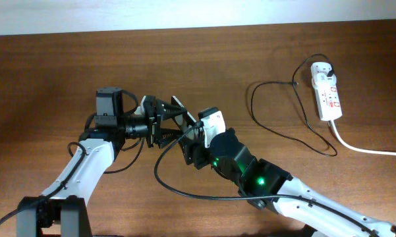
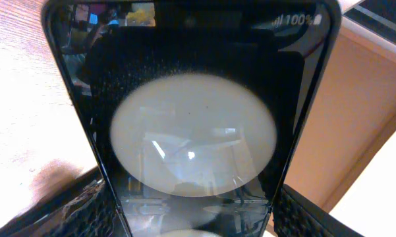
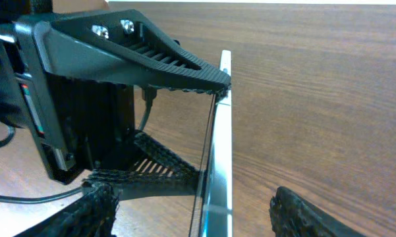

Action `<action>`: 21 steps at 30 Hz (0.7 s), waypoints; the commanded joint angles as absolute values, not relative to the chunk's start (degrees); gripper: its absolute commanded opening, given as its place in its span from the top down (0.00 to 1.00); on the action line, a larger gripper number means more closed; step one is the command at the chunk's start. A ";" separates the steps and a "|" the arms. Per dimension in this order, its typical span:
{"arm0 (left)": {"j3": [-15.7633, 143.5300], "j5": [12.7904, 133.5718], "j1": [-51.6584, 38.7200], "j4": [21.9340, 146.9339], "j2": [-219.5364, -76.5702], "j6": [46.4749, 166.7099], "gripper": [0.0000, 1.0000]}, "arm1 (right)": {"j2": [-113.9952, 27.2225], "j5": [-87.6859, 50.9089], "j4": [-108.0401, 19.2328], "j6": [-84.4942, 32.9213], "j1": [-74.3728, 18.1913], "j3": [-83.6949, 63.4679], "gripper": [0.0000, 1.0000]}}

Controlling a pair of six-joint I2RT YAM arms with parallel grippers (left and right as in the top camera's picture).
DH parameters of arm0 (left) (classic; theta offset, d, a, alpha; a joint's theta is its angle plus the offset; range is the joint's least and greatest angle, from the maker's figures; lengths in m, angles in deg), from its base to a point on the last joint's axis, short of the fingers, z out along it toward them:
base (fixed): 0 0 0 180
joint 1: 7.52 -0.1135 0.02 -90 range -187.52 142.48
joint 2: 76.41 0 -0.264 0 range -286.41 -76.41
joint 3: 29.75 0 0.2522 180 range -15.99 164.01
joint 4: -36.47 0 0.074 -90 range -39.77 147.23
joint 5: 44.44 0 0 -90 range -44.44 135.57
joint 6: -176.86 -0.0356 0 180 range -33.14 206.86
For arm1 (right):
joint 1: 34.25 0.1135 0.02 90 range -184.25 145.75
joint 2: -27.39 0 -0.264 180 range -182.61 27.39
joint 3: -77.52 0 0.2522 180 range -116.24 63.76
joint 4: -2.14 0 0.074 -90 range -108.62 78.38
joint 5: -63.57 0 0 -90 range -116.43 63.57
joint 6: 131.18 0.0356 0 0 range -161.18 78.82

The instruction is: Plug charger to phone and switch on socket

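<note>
Table (image 1: 53, 66): left fingers (image 3: 151, 62) seemingly pinch upright phone (image 2: 191, 131).

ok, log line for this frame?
left gripper: shut on phone | right gripper: open, straddling phone edge | charger: on table, unheld | socket: untouched

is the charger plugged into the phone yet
No, the charger lies looped beside the socket, well away from the phone.

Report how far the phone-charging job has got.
Done: phone lifted, clamped in the left end effector. In hand: open right end effector straddles its edge. Left: charger tip lies loose on the table, not in the phone; socket switch too small to read.
</note>
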State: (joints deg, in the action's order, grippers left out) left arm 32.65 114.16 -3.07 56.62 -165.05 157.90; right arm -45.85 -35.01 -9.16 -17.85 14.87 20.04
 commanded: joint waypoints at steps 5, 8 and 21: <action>33.48 116.70 -3.00 56.27 -164.89 158.16 0.42 | -47.42 -37.44 -7.04 -18.22 15.18 19.12 0.48; 33.48 116.72 -3.00 56.27 -164.89 157.99 0.41 | -47.42 -37.39 -7.04 -18.22 15.20 19.12 0.65; 33.48 116.04 -3.03 56.25 -164.89 158.01 0.29 | -47.40 -33.50 -7.08 -18.22 15.24 19.12 0.96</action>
